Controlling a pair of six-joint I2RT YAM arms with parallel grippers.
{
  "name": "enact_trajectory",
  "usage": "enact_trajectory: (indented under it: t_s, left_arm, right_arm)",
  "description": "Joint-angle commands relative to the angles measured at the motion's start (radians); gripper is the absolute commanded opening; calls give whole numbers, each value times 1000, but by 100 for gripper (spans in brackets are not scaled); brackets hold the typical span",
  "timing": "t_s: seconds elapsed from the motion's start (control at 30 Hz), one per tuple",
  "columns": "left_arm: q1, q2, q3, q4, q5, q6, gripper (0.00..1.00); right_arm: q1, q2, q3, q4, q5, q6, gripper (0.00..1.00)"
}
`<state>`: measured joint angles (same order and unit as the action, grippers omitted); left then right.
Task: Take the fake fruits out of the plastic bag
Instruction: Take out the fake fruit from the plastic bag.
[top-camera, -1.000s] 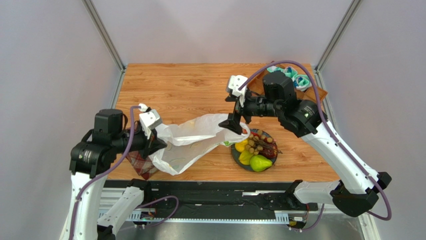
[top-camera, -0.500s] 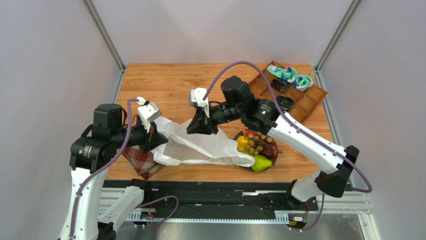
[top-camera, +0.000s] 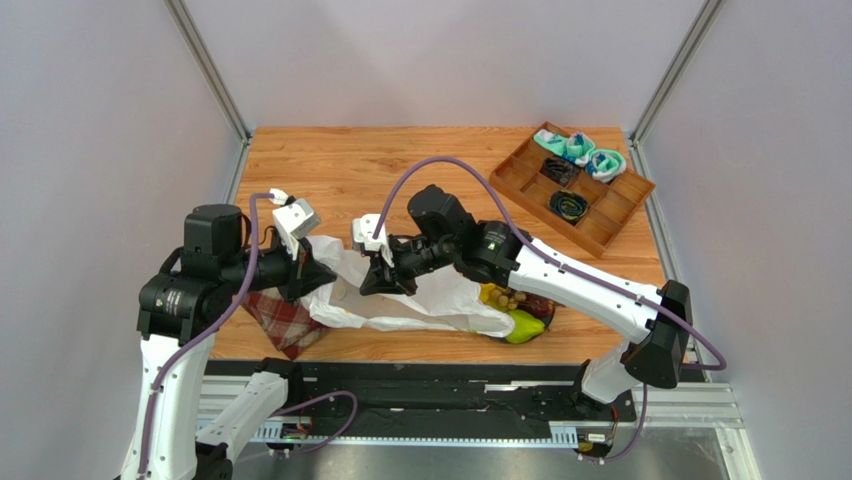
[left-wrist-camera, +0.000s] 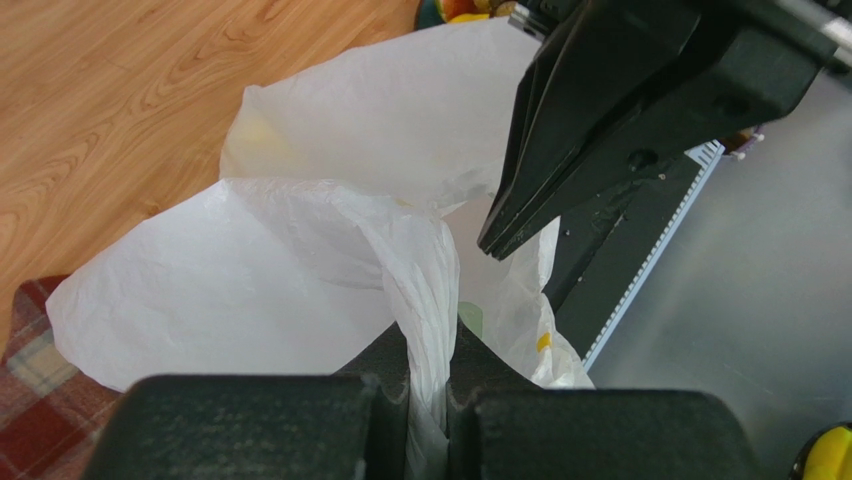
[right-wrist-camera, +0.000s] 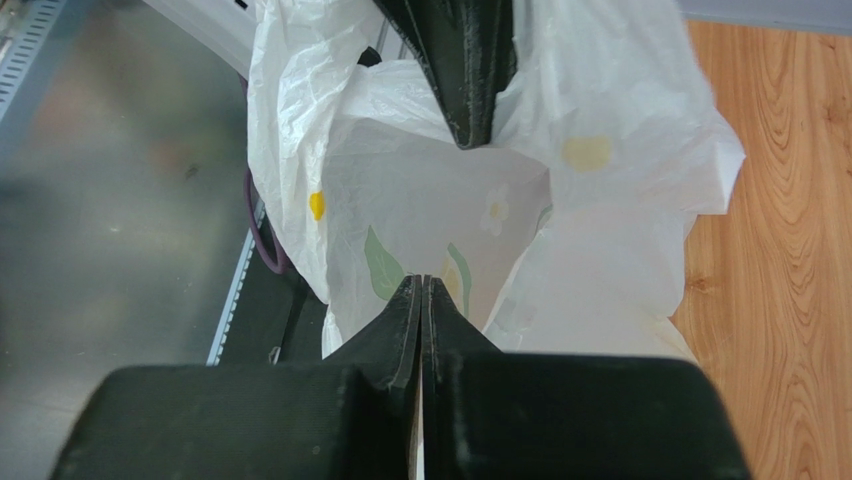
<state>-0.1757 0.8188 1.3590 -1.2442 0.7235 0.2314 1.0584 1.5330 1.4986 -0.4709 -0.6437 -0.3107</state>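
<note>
- The plastic bag (top-camera: 425, 300) lay low across the middle of the wooden surface (top-camera: 350, 170), held by the left arm. Its right end was draped over part of the dark plate (top-camera: 548, 312).
- The left gripper (left-wrist-camera: 430, 385) had its jaws pinched tight on a gathered fold of the bag's film. That fold sat at the bottom centre of the left wrist view.
- The right gripper (right-wrist-camera: 420, 292) had its jaws pressed together, with what looked like a thin sliver of white film between them, but the bag was only behind them and not held. Its tip pointed into the bag's open hollow, close to the other gripper.
- That hollow showed only the leaf and yellow-fruit print, with no fruit shape inside. The bag also looked flat from above.
- The fake fruits (top-camera: 512, 305) were piled on the plate at lower right of the top view. A green pear (top-camera: 522, 326), a yellow piece and a brown grape bunch (top-camera: 515, 297) could be picked out. The rest were hidden under the bag's edge or the right arm.
- Judged from this, the emptying was nearly or wholly done. What remained was likely to confirm nothing was caught in the folds and to draw the bag off the plate.
- A plaid cloth (top-camera: 285, 322) lay under the left end of the bag.
- A wooden tray (top-camera: 600, 215) holding teal socks (top-camera: 585, 152) stood well apart at upper right.
</note>
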Motion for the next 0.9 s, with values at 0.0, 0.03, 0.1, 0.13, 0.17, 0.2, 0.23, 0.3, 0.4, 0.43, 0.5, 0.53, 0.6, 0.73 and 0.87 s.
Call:
enact_trajectory:
  t_s: [0.0, 0.03, 0.1, 0.13, 0.17, 0.2, 0.23, 0.3, 0.4, 0.43, 0.5, 0.53, 0.6, 0.73, 0.87]
  left_arm:
    - [8, 26, 74, 45, 8, -40, 0]
    - [8, 29, 80, 48, 14, -49, 0]
    - [8, 45, 80, 61, 27, -60, 0]
    - [8, 52, 78, 61, 42, -63, 0]
    - [8, 57, 77, 63, 47, -66, 0]
    - [8, 68, 77, 71, 53, -69, 0]
    - [8, 68, 84, 74, 80, -75, 0]
    - [8, 74, 107, 80, 115, -79, 0]
    - [8, 83, 181, 52, 174, -83, 0]
    - [8, 85, 219, 43, 186, -76, 0]
    - [8, 88, 253, 16, 188, -76, 0]
    - [8, 88, 279, 5, 201, -63, 0]
    - [8, 86, 299, -32, 226, -38, 0]
    - [8, 74, 319, -93, 286, 41, 0]
    - [8, 27, 298, -164, 229, 121, 0]
  right_arm:
    - [32, -31, -29, 71, 139, -40, 0]
    - [46, -33, -35, 74, 163, -48, 0]
    - [60, -40, -47, 69, 197, -70, 0]
    - [75, -63, -58, 92, 220, -88, 0]
    - [83, -74, -70, 107, 242, -108, 0]
    - [92, -82, -99, 132, 257, -129, 0]
    - [107, -79, -106, 129, 275, -163, 0]
    - [107, -57, -115, 117, 329, -157, 0]
    - [107, -31, -188, 164, 383, -192, 0]
    - [106, -19, -205, 173, 406, -206, 0]
    - [107, 19, -228, 216, 450, -225, 0]
    - [104, 32, -251, 235, 504, -226, 0]
    - [103, 65, -267, 297, 558, -238, 0]
    - [101, 117, -267, 374, 627, -280, 0]
    - [107, 168, -232, 364, 579, -323, 4]
